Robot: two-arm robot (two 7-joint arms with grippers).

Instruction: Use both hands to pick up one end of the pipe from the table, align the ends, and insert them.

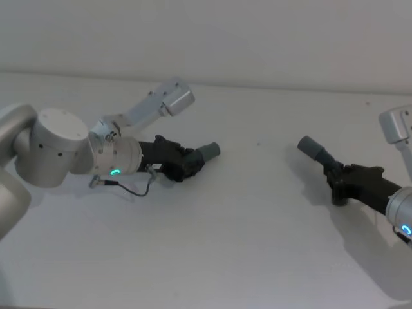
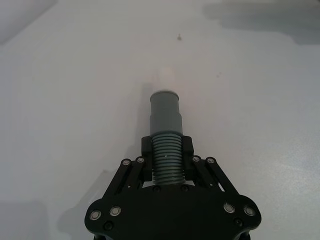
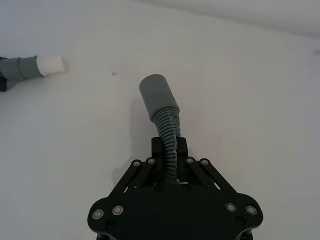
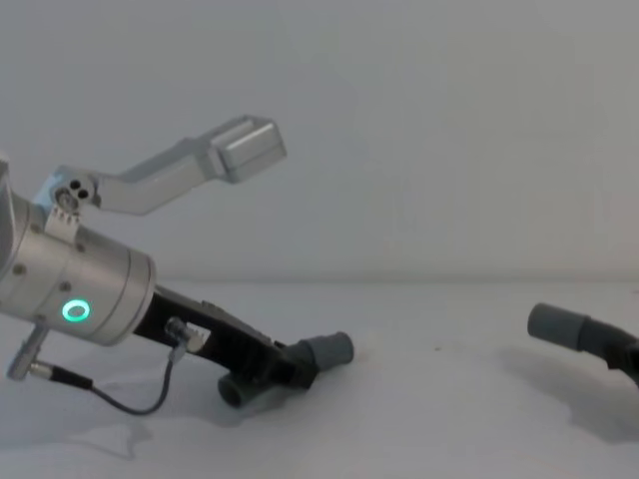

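Closest in the chest view looms the left arm's silver wrist (image 4: 75,289) with its green ring; beyond it the left gripper (image 4: 300,367) sits low over the table (image 4: 419,429), left of centre, its 2 fingers closed onto the ribbed part of 1 hose piece (image 2: 165,162). That piece's smooth cuff (image 2: 165,112) sticks out past the fingertips, tilted slightly upward and pointing toward the robot's right; its narrower white tip (image 2: 166,77) shows pale against the white surface. On the right side, the right gripper (image 1: 335,172) is clamped on the corrugated run of the other hose piece (image 3: 169,135), which bends a little just past the fingers; its plain grey cuff (image 3: 156,95) stands clear of the table, angled up and toward the left, with a shadow beneath it. The 2 cuffs face each other, well apart, with bare table between them.
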